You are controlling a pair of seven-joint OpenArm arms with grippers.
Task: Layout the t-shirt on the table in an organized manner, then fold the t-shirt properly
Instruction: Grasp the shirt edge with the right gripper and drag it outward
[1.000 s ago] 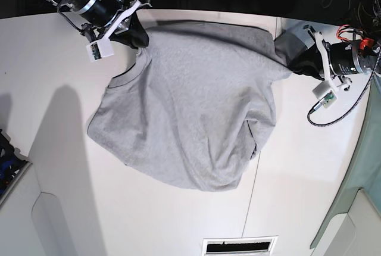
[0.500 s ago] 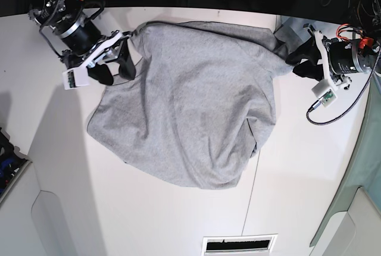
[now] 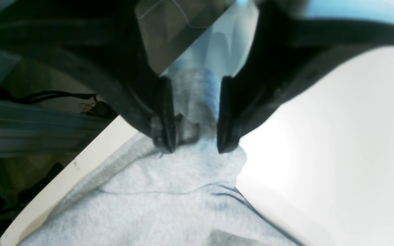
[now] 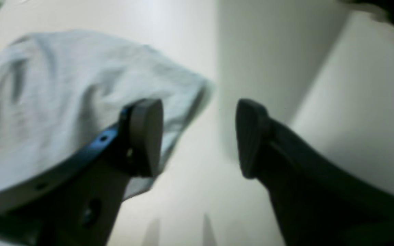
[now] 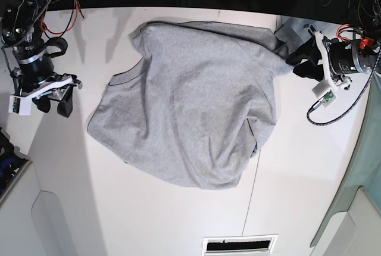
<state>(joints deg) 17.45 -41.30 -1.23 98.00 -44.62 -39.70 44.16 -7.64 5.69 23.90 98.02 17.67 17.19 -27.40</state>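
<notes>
Light heather-grey cotton t-shirt lies rumpled, spread over middle of wide white table. My left gripper at shirt's far corner, fingers part open around bunched grey fabric. My right gripper spread wide, holding nothing, over bare tabletop; shirt edge just beside one pad, other side clear.

Base camera looked straight down on the table; wrist cameras sat close behind their jaws, apparently sharing the t-shirt.
</notes>
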